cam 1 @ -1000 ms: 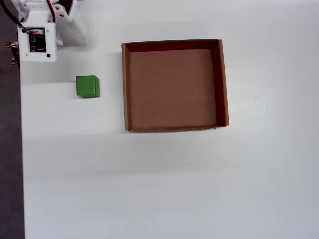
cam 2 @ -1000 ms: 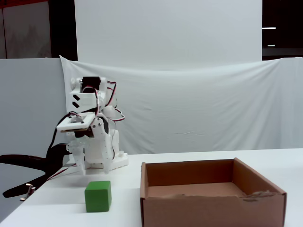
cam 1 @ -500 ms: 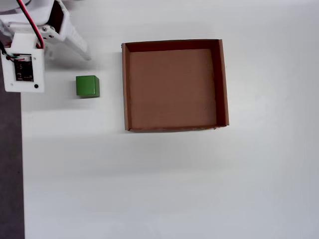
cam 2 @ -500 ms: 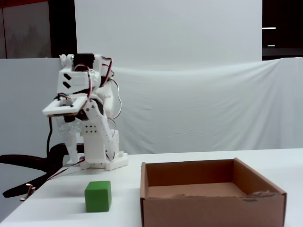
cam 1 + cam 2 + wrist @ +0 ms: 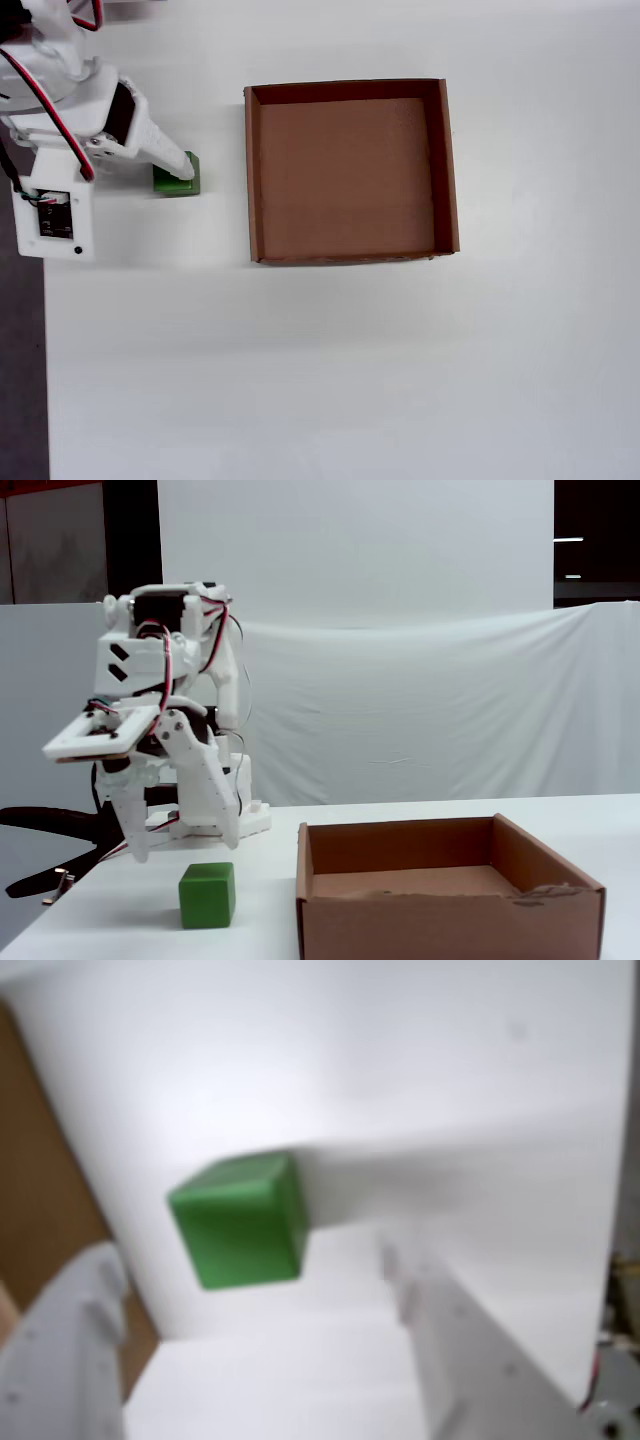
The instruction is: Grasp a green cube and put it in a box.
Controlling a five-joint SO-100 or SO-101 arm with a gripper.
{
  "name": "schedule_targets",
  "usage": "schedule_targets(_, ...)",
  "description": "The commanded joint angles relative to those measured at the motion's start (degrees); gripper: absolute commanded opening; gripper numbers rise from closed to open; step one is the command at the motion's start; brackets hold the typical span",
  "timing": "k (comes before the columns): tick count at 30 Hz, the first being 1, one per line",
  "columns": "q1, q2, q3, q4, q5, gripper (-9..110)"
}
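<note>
The green cube [image 5: 207, 895] sits on the white table to the left of the box [image 5: 450, 920] in the fixed view, clear of it. My gripper [image 5: 185, 848] is open and hangs just above the cube, one finger to each side, not touching it. In the wrist view the cube [image 5: 240, 1220] lies ahead, between the two white fingers of the gripper [image 5: 250, 1260], nearer the left one. In the overhead view a finger of the gripper [image 5: 180, 170] covers part of the cube [image 5: 168, 187]. The brown cardboard box [image 5: 447, 170] is empty.
The arm's base and a white camera plate [image 5: 55, 215] stand at the table's left edge in the overhead view, with dark floor [image 5: 20, 380] beyond. A blurred brown surface [image 5: 40, 1190] shows at the wrist view's left edge. A white cloth backdrop [image 5: 420, 710] hangs behind.
</note>
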Motion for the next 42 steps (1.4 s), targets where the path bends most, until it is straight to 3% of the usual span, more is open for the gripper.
schedule_targets(1,-1.67,-1.14,-3.16,-2.02,1.05,35)
schedule_targets(20,-5.98,-7.91,-1.58,-5.54,4.83,33)
schedule_targets(42,-6.5,-9.84,-2.9,-5.27,5.01,17)
